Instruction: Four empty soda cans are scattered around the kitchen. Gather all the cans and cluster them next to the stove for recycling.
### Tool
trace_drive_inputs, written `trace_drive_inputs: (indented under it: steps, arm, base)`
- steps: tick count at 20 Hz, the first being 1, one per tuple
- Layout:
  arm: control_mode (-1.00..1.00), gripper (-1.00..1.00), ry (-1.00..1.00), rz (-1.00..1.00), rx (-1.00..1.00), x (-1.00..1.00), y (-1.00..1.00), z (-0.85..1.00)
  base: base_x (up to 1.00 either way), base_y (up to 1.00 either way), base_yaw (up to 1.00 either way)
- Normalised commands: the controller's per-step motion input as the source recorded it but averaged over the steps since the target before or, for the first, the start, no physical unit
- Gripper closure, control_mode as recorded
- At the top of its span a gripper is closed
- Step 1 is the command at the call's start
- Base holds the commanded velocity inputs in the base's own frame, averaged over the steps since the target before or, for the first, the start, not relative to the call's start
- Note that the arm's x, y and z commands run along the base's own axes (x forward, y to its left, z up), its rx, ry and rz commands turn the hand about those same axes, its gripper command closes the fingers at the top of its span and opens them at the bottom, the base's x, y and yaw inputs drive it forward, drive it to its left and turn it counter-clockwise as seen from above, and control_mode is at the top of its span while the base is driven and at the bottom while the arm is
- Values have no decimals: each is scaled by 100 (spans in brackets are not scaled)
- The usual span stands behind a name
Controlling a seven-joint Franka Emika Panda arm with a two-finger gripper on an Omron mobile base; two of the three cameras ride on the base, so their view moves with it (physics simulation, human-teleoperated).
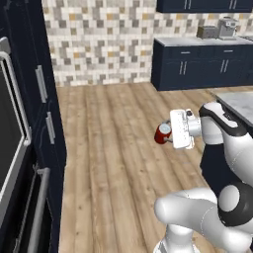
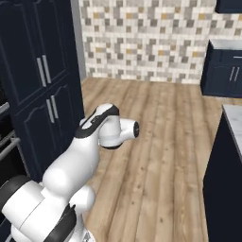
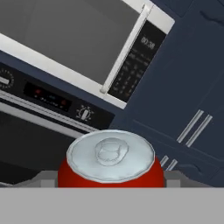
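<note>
- Above the wood floor [image 1: 113,148], the gripper [image 1: 168,136] holds a red can [image 1: 162,133] in mid-air, its jaws closed on the can's sides.
- From the left base view, the can is roughly upright, slightly tilted, silver top pointing up.
- Seen from the hand, the can's [image 3: 111,162] silver top appears below the microwave [image 3: 83,43] and the oven panel [image 3: 48,103] beneath it.
- Behind the arm, a marble counter [image 1: 242,106] edges the right side.
</note>
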Motion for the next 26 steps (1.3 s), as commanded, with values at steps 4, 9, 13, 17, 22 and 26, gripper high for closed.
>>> trace_drive_inputs:
  steps: [4,9,13,17,22,26]
  arm:
    - [100,100,0,0,0,0,0,0]
    - [100,100,0,0,0,0,0,0]
    - [100,100,0,0,0,0,0,0]
    - [100,100,0,0,0,0,0,0]
    - [100,100,0,0,0,0,0,0]
    - [100,100,0,0,0,0,0,0]
  base:
    - [100,33,-3]
    - [100,34,-3]
    - [100,32,-3]
    - [100,30,-3]
    - [100,25,-3]
    - [100,18,-2]
